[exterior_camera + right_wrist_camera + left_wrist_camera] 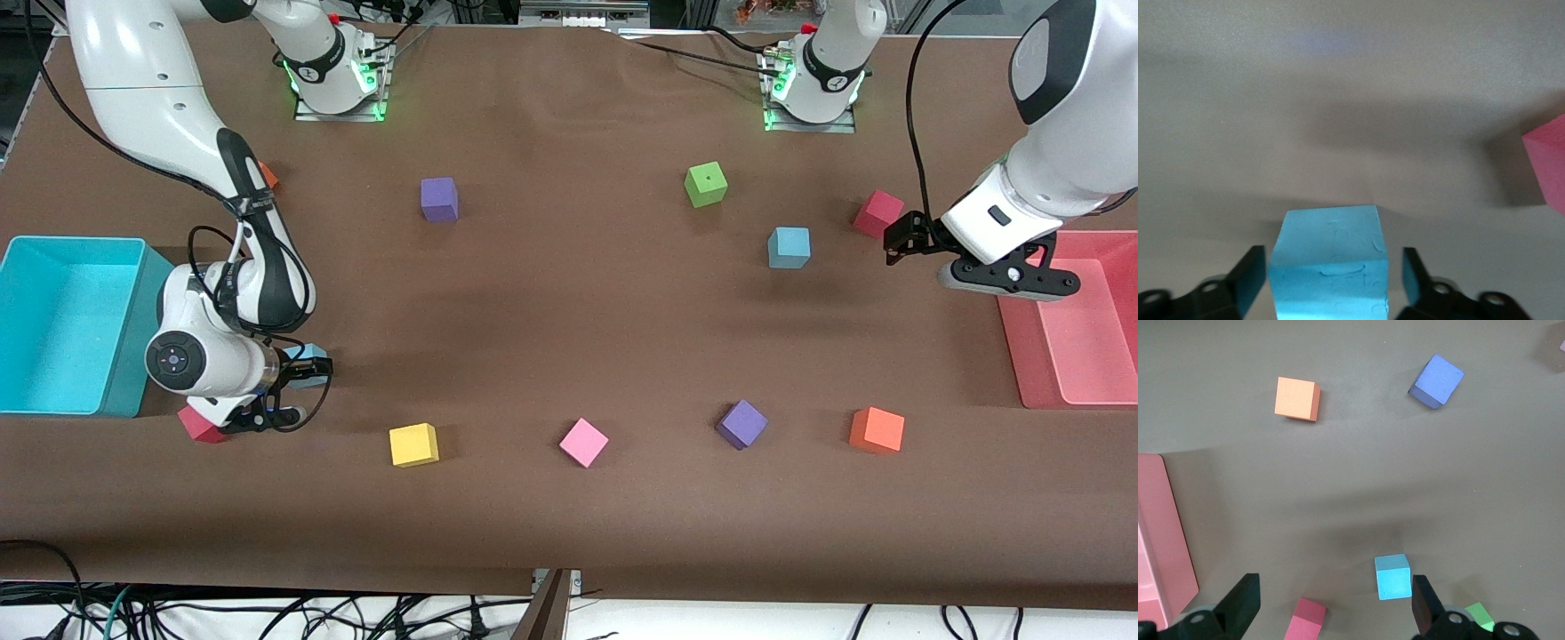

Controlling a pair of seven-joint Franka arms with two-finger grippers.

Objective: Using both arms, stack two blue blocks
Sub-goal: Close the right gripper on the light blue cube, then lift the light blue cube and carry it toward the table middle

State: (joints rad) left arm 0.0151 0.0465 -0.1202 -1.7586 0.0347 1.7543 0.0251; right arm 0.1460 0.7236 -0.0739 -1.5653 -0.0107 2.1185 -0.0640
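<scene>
One sky-blue block [789,247] sits on the brown table toward the left arm's end; it also shows in the left wrist view [1393,577]. My left gripper [900,238] hangs open and empty above the table on the far side of a red block [878,213] from that block; in its wrist view [1335,597] both blocks lie between the spread fingers. The second sky-blue block [311,352] sits beside the turquoise bin. My right gripper [298,369] is low around it, open, with a gap on each side of the block [1329,263].
A turquoise bin [62,324] stands at the right arm's end and a pink tray [1076,320] at the left arm's end. A red block [200,425] lies by the right gripper. Yellow [414,444], pink [583,442], purple [741,423] and orange [877,429] blocks line the near side; purple [439,198] and green [706,184] sit farther.
</scene>
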